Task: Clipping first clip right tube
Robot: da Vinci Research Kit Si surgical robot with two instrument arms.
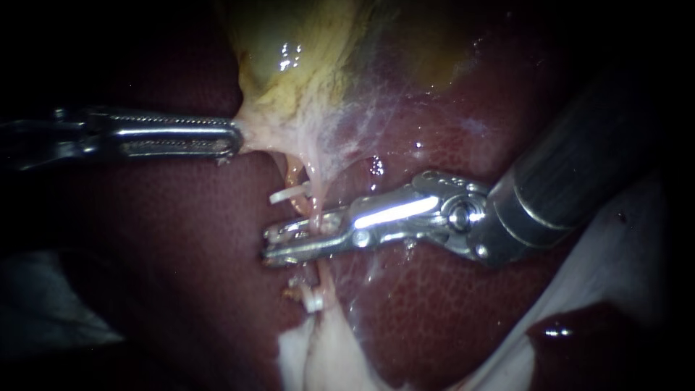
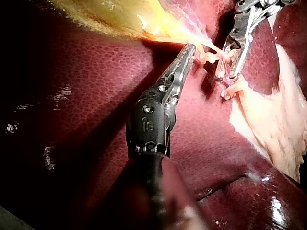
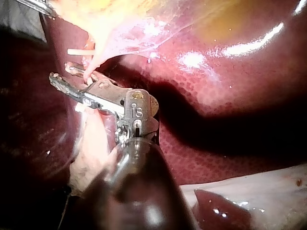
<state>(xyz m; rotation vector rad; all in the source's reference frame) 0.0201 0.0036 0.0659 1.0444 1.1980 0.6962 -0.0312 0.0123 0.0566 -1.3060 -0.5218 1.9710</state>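
My left instrument (image 1: 233,139) comes in level from the left, its jaws shut on the pale tissue at the neck of the yellow gallbladder (image 1: 304,58), which it holds stretched leftward. Thin pink tubes run down from there. My right instrument (image 1: 266,245) reaches in from the right with its jaws open, one on each side of the right-hand tube (image 1: 317,210). A white clip (image 1: 288,194) sits just above the jaws and another (image 1: 313,300) below them. In the right wrist view the jaws (image 3: 60,73) straddle the same tube.
Dark red liver (image 1: 181,253) lies under and around everything. Pale fatty tissue (image 1: 326,355) spreads below the tubes. A white sheet (image 1: 622,246) and a dark red lobe of liver (image 1: 579,333) lie at the lower right, under my right shaft.
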